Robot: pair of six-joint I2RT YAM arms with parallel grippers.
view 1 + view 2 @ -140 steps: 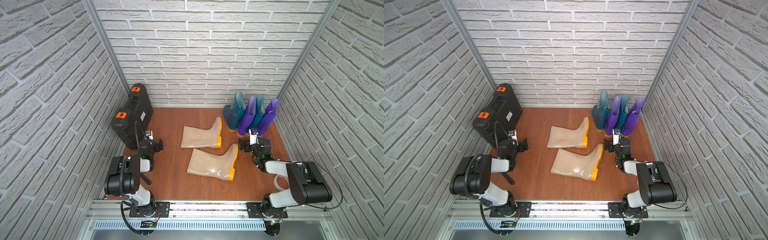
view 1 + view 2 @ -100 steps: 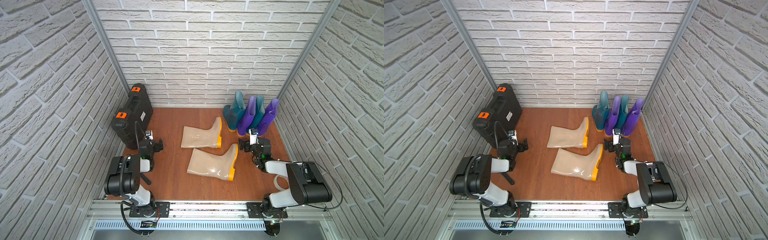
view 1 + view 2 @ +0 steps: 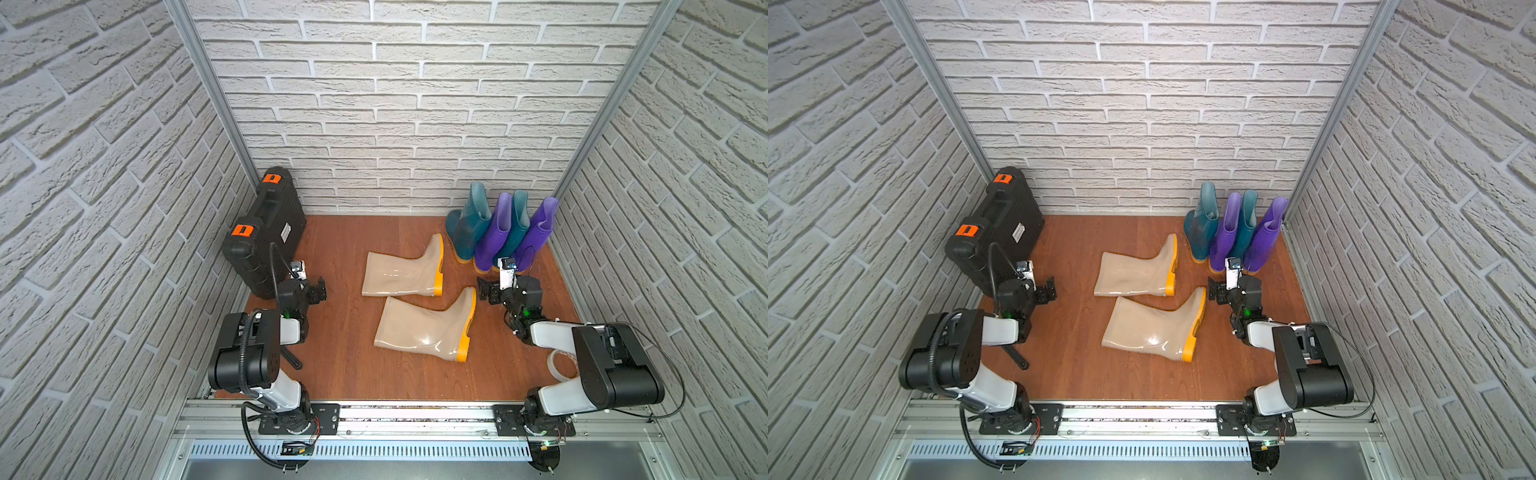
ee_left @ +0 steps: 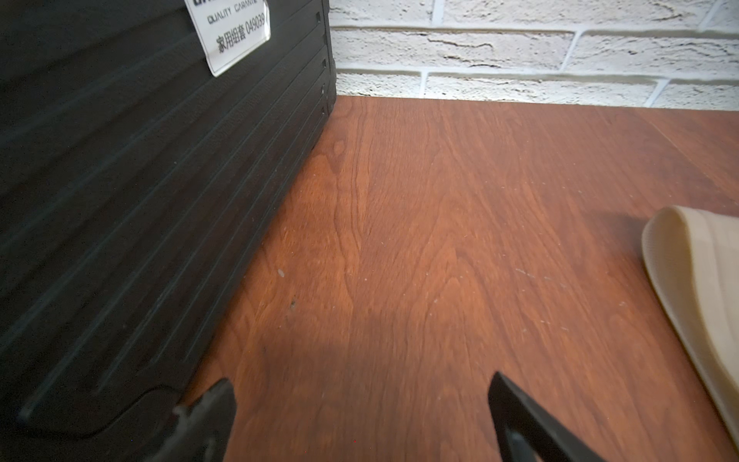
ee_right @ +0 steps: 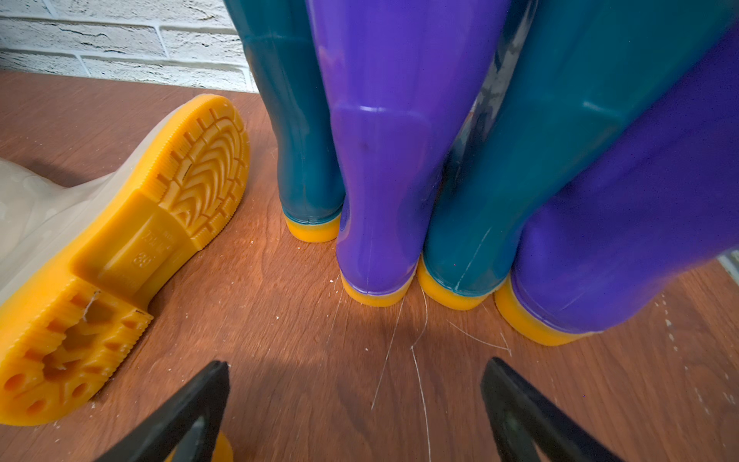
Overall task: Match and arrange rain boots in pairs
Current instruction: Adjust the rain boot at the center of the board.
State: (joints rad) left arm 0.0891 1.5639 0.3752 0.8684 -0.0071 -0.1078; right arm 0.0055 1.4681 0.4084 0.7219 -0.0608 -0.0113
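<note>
Beige boots (image 3: 401,270) flat, same as before

Only the cuff of one beige boot (image 4: 696,288) reaches your left wrist view; the case label (image 4: 232,36) is cropped, and the right arm (image 3: 552,334) half-hides a tape roll (image 3: 550,365).

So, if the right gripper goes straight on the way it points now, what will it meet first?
Probably the heel of the purple boot between the two teal boots; the open right gripper faces it over bare floor, though depth is unclear.
</note>
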